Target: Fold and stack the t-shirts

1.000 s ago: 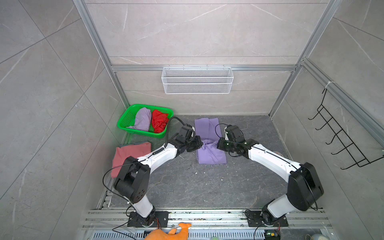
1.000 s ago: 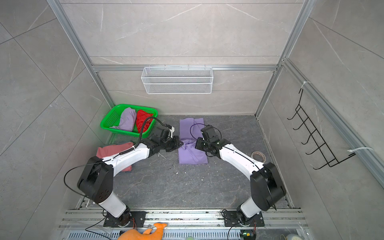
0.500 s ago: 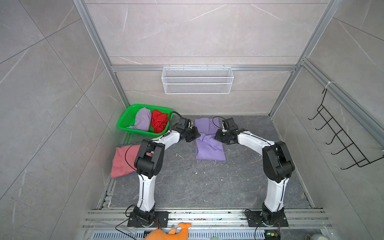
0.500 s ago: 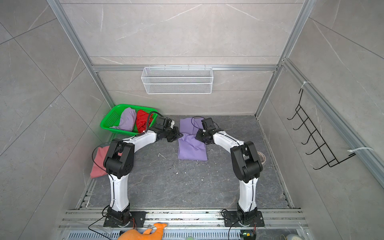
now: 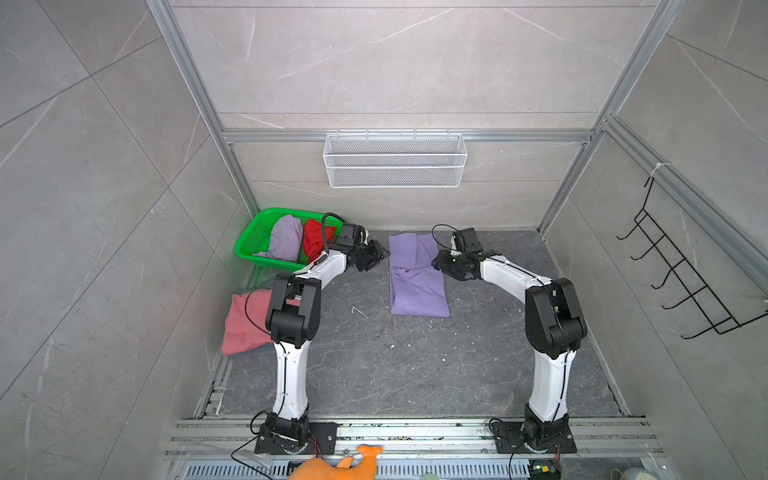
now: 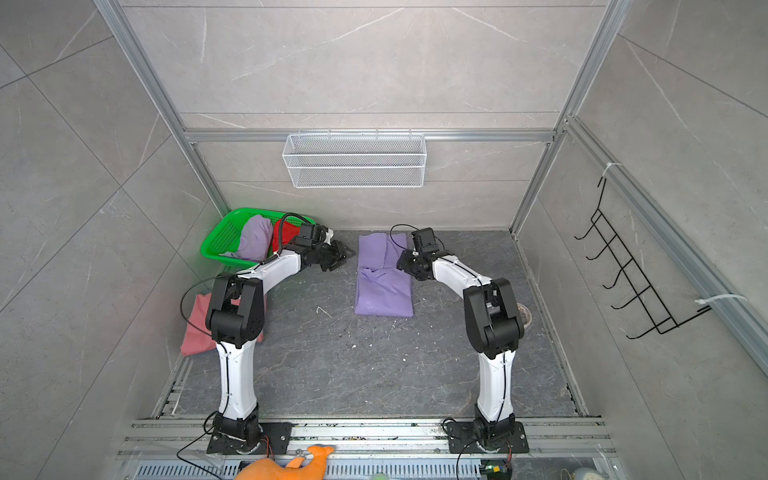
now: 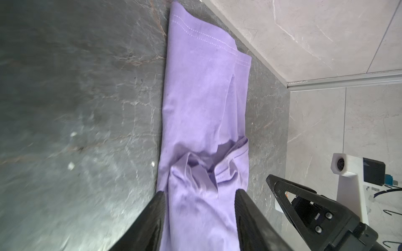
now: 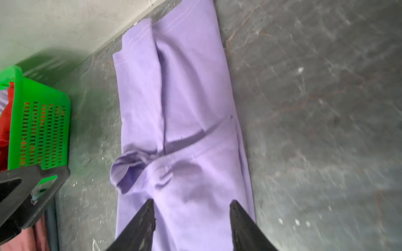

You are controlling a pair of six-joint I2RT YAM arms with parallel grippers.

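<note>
A lavender t-shirt (image 5: 415,286) (image 6: 384,286) lies folded into a long strip on the dark floor, with a rumpled fold across its middle (image 7: 202,169) (image 8: 165,165). My left gripper (image 5: 378,257) (image 6: 347,253) (image 7: 199,195) hangs open just left of the strip, holding nothing. At the strip's right edge my right gripper (image 5: 439,266) (image 6: 402,262) (image 8: 191,204) is open too, with the cloth lying loose under its fingers. A second lavender tee (image 5: 286,239) and a red tee (image 5: 316,243) sit bunched in the green basket (image 5: 251,239). A dusty-pink tee (image 5: 243,328) lies on the floor at the left.
A white wire basket (image 5: 395,160) hangs on the back wall and a black hook rack (image 5: 681,282) on the right wall. An orange plush toy (image 5: 336,467) lies by the front rail. The green basket (image 8: 39,130) stands close to my left arm.
Both grippers were shut at the lavender shirt's sides; they moved toward the back wall, then opened and let the cloth go. My left gripper has also shifted slightly to the left.
</note>
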